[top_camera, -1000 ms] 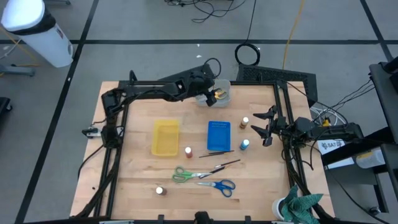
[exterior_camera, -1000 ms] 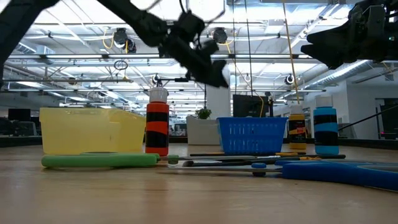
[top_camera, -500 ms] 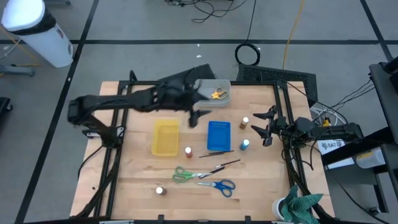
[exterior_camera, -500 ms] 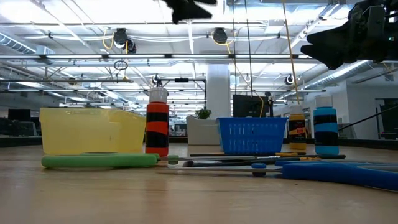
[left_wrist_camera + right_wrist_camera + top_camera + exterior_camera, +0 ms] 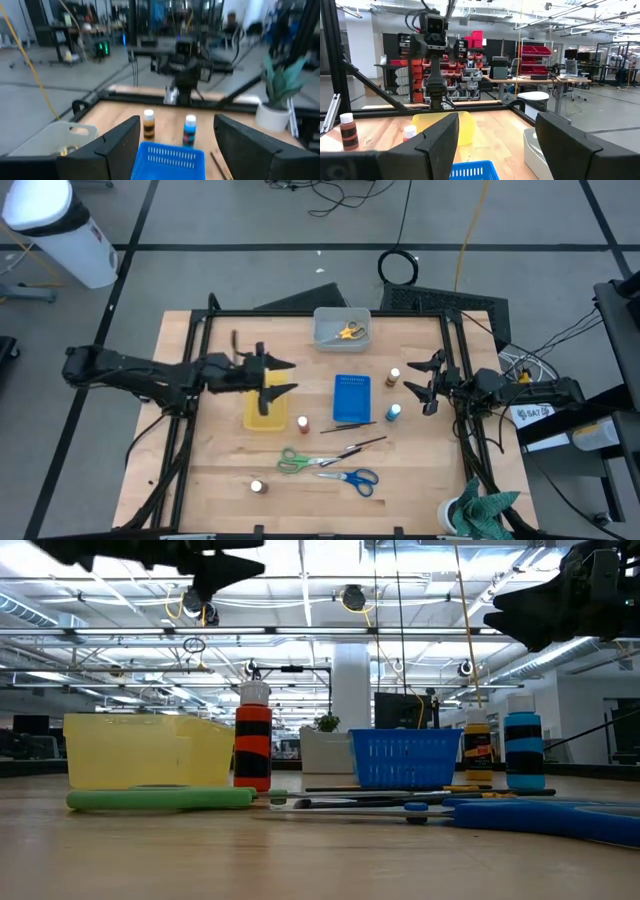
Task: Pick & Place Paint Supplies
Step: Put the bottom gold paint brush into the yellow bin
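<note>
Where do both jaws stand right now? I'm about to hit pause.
Left gripper: open, empty, above the yellow tray.
Right gripper: open, empty, waiting at the table's right side.

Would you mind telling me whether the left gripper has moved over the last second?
Yes. The left gripper has swung away from the grey bin and now hangs open over the yellow tray.

In the low view we lose the blue-handled metal scissors (image 5: 560, 817) past the right edge, and the small brown-topped paint bottle (image 5: 478, 752) stands just to the right of the blue perforated plastic tray (image 5: 404, 757) (label unreadable).
</note>
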{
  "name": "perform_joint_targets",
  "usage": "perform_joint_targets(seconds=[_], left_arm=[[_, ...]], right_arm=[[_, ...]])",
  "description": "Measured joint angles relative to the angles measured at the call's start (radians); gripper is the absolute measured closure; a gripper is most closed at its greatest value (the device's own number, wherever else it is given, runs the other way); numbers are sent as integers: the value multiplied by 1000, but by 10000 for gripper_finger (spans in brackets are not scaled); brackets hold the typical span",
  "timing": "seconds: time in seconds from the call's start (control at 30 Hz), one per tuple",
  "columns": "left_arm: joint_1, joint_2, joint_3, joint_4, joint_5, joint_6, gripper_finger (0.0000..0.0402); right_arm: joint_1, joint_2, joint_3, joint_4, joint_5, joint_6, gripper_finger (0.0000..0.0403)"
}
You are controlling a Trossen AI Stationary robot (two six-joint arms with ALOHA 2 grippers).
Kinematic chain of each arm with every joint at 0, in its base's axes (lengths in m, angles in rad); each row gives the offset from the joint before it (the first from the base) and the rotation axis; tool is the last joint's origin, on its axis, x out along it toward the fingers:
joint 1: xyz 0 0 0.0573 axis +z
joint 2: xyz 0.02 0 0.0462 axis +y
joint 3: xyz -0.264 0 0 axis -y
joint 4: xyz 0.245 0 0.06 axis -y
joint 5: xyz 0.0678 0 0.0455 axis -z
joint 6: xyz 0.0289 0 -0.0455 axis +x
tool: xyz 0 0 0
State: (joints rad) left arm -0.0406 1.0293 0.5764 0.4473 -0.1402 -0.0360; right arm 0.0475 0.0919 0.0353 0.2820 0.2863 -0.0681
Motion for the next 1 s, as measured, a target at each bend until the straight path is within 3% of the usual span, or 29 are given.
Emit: perform_joint_targets(seconds=[0.23,0.43,0.73,0.87,0.93,1.0], left_arm=[[0,-16,-95,98,1,-42,135],[0,25,-97,82,2,-97,135],[0,65,-96,95,2,-128,135],[1,65,-96,97,2,-127,135],[1,65,-96,98,2,-128,135],[1,65,-96,98,2,-128,135]], right_arm=[[-1,14,0,121,0,54,156],[-1,25,0,361,3,267,156],[-1,25,0,545,29,188,156],[-1,25,0,506,81,124,156],[-1,27,0,444,49,125,156],[0,51,0,423,-100,154,156]])
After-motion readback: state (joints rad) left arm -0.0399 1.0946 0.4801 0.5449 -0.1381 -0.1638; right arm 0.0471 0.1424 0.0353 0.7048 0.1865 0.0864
